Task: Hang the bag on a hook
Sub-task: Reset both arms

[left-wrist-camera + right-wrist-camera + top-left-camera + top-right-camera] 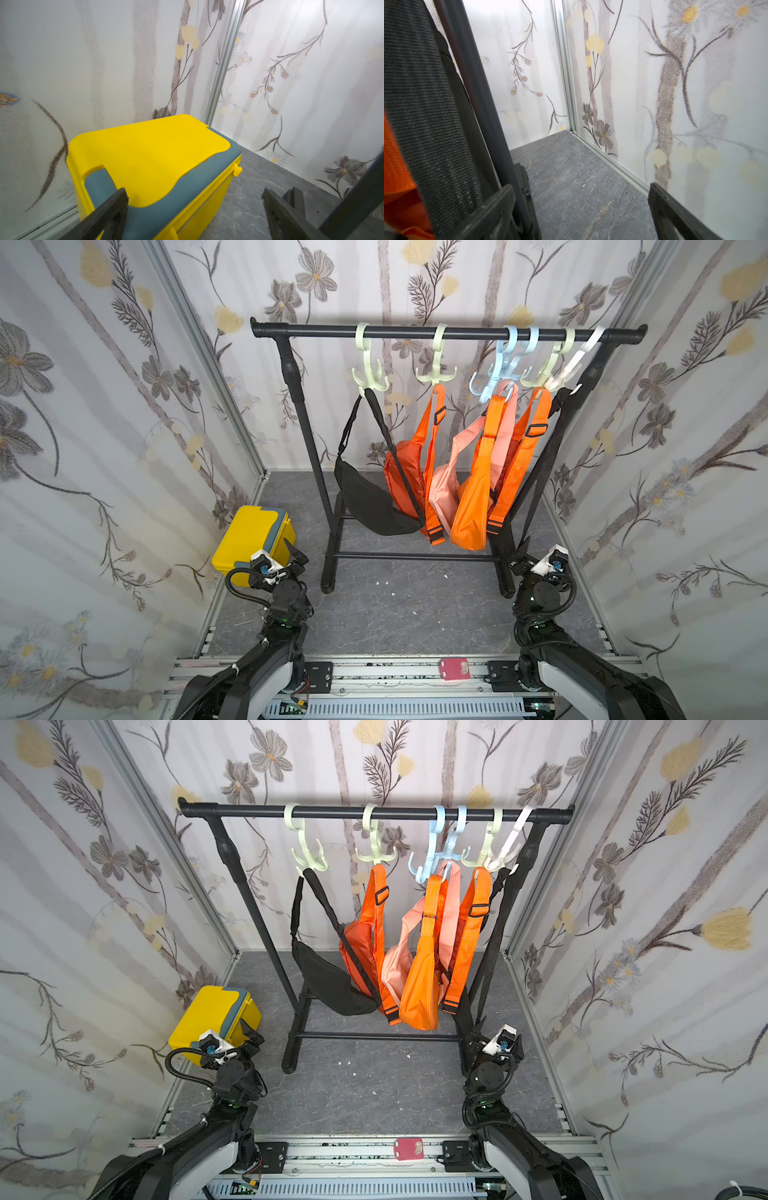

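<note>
Far left: a yellow box (249, 533) with a grey-blue handle sits on the grey floor (395, 614) against the left wall. The left gripper (294, 552) hovers at its near-right corner, jaws spread wide and holding nothing.

Centre: a black rack (415, 332) stands beyond both arms, with six hooks on its rail. A black bag (370, 506) hangs by its strap from the leftmost green hook (370, 379). Its long axis slants down toward the right. Next, a dark orange bag (401, 481) hangs from the second green hook (435, 373), long axis near upright. A pink bag (440, 493) and a bright orange bag (469, 514) hang from the pair of blue hooks (500, 371), both pointing downward and pressed together.

Right: a black strap (544, 464) drops from the white hook (577, 360); its bag is hidden. In the right wrist view the right gripper (581, 188) shows jaws released and empty, the strap just beside one finger (496, 205). Both top views place it low by the rack's right foot.
</note>
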Robot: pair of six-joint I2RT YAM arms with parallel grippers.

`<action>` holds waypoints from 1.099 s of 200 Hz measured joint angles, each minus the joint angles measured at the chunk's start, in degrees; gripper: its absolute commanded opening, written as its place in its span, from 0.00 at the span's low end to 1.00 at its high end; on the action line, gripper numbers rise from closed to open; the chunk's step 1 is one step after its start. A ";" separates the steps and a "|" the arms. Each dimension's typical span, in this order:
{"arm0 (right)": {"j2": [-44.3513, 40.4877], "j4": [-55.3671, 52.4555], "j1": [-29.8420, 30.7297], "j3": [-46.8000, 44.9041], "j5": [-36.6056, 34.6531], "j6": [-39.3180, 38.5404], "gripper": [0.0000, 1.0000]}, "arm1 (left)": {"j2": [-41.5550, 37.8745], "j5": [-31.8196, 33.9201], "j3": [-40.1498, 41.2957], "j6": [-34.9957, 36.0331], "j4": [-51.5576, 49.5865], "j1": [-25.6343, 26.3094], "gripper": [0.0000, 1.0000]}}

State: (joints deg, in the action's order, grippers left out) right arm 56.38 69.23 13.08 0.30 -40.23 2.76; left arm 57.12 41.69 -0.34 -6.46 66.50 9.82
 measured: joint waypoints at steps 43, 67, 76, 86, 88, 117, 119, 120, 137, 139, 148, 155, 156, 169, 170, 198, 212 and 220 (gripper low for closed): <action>28.61 15.69 -2.62 0.00 10.29 -3.32 1.00 | 29.31 -12.87 -1.73 7.54 26.77 -3.67 1.00; 31.89 19.47 -3.85 2.01 14.51 -3.89 1.00 | 33.94 -22.67 -6.60 7.72 18.95 -4.00 1.00; 31.61 17.64 -4.35 4.11 14.78 -3.85 1.00 | 34.07 -25.07 -9.42 7.50 17.57 -4.66 1.00; 30.93 14.12 -6.29 8.04 16.90 -3.23 0.99 | 33.81 -29.05 -12.13 6.91 15.82 -6.40 1.00; 30.77 13.57 -6.88 8.72 17.79 -2.95 1.00 | 33.81 -29.68 -12.50 6.62 15.50 -6.82 1.00; 30.29 9.60 -10.51 10.12 22.01 -0.37 0.99 | 33.81 -34.75 -13.70 4.61 10.43 -9.22 1.00; 30.29 9.38 -10.54 10.12 22.18 -0.35 0.99 | 33.81 -35.08 -13.70 4.59 10.25 -9.22 1.00; 30.29 9.14 -10.51 10.12 22.36 -0.28 0.99 | 33.81 -35.34 -13.70 4.57 10.10 -9.22 1.00; 30.23 8.22 -10.58 10.10 23.80 0.04 1.00 | 33.81 -36.79 -13.70 4.42 9.03 -9.14 1.00; 30.23 8.17 -10.58 10.10 23.80 0.11 0.99 | 33.81 -36.81 -13.70 4.37 8.98 -9.14 1.00; 30.23 7.93 -10.60 10.08 23.96 0.22 0.99 | 33.81 -36.87 -13.68 4.28 8.79 -9.14 1.00; 30.23 7.78 -10.60 10.08 24.13 0.26 0.99 | 33.81 -37.20 -13.68 4.26 8.70 -9.14 1.00; 30.23 7.78 -10.60 10.08 24.22 0.26 0.99 | 33.81 -37.27 -13.68 4.26 8.70 -9.14 1.00; 30.23 7.74 -10.58 10.08 24.79 0.48 1.00 | 33.81 -37.42 -13.68 4.07 8.68 -9.11 1.00; 30.23 7.74 -10.58 10.08 24.81 0.48 1.00 | 33.81 -37.42 -13.68 4.07 8.68 -9.11 1.00; 30.23 7.69 -10.60 10.08 24.90 0.68 0.99 | 33.81 -37.48 -13.68 3.65 8.68 -9.05 1.00; 30.23 7.61 -10.60 10.08 24.90 0.68 0.99 | 33.81 -37.66 -13.68 3.61 8.66 -9.03 1.00; 30.23 7.54 -10.60 10.08 24.90 0.68 0.99 | 33.81 -37.66 -13.68 3.50 8.61 -9.03 1.00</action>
State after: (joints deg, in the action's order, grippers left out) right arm 86.61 76.77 2.48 10.37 -15.33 3.44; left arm 90.94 4.03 -14.02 -2.96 75.11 0.80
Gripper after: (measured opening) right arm 0.994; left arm 0.997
